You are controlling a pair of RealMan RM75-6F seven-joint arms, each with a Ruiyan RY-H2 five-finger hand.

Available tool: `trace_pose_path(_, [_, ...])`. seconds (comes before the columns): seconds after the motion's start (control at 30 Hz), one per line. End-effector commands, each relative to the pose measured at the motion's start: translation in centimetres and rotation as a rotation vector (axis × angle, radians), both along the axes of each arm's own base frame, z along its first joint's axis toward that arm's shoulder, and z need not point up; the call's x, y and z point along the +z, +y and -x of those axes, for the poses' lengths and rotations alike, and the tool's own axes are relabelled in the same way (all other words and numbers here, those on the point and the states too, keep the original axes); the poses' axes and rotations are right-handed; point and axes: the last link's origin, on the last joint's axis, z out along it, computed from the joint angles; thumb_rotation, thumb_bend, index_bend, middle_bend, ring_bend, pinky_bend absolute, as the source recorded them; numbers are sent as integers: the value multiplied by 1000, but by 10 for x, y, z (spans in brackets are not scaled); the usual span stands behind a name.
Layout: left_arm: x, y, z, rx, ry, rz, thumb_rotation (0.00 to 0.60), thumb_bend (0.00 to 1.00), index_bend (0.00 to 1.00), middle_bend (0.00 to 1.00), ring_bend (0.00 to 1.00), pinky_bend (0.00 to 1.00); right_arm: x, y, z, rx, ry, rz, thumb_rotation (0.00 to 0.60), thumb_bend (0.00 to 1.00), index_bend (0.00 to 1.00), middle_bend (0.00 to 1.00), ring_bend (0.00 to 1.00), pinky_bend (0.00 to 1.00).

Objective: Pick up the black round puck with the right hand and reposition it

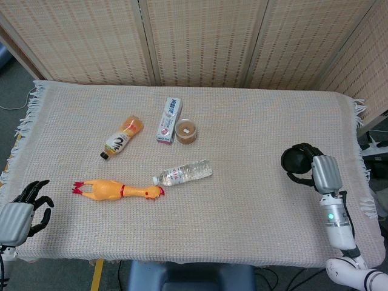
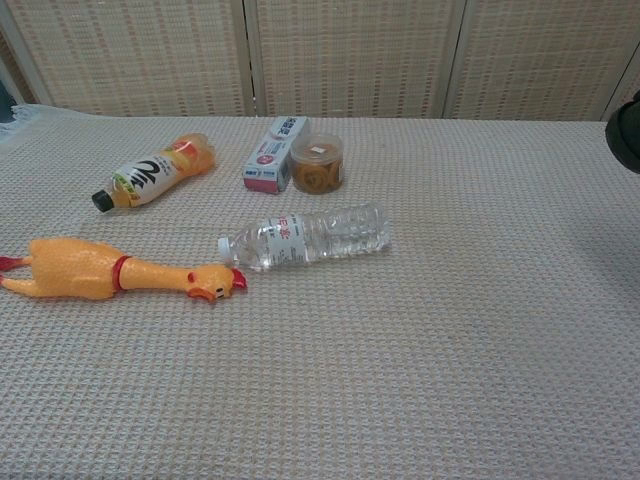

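Note:
The black round puck (image 1: 294,161) is over the right part of the table, gripped by my right hand (image 1: 316,170), whose dark fingers wrap round its rim. In the chest view only a black sliver of the puck (image 2: 626,134) shows at the right edge, and I cannot tell there where fingers end and puck begins. The puck is held clear of the cloth. My left hand (image 1: 25,208) hangs at the table's front left corner, fingers apart, holding nothing.
On the woven cloth (image 1: 254,206) lie a yellow rubber chicken (image 1: 115,190), a clear water bottle (image 1: 183,172), an orange drink bottle (image 1: 122,136), a white-and-pink box (image 1: 170,119) and a small round tub (image 1: 186,130). Wicker screens stand behind the table.

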Motion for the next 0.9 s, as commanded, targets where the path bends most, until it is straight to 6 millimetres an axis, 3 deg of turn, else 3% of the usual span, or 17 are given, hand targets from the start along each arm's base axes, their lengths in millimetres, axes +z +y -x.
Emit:
trace_pose_path(0.03, [0, 0, 0, 2, 2, 2, 600, 521, 523, 139, 116, 407, -6, 2, 10, -95, 105, -139, 600, 298, 843, 663, 689, 938])
trace_pose_path(0.27, [-1, 0, 0, 8, 5, 5, 600, 521, 522, 143, 115, 407, -26, -2, 18, -225, 201, -362, 600, 298, 843, 663, 689, 938])
trace_pose_path(0.43, [0, 0, 0, 11, 4, 6, 600, 521, 523, 146, 116, 407, -37, -10, 19, -245, 238, -374, 600, 298, 834, 663, 680, 936])
trace_pose_path(0.53, [0, 0, 1, 12, 2, 5, 600, 521, 524, 148, 116, 407, -43, -13, 20, -246, 257, -373, 600, 298, 805, 655, 615, 895])
trace_pose_path(0.9, [1, 1, 1, 15, 0, 6, 600, 521, 526, 151, 116, 407, -48, -15, 28, -257, 313, -375, 600, 298, 710, 482, 433, 807])
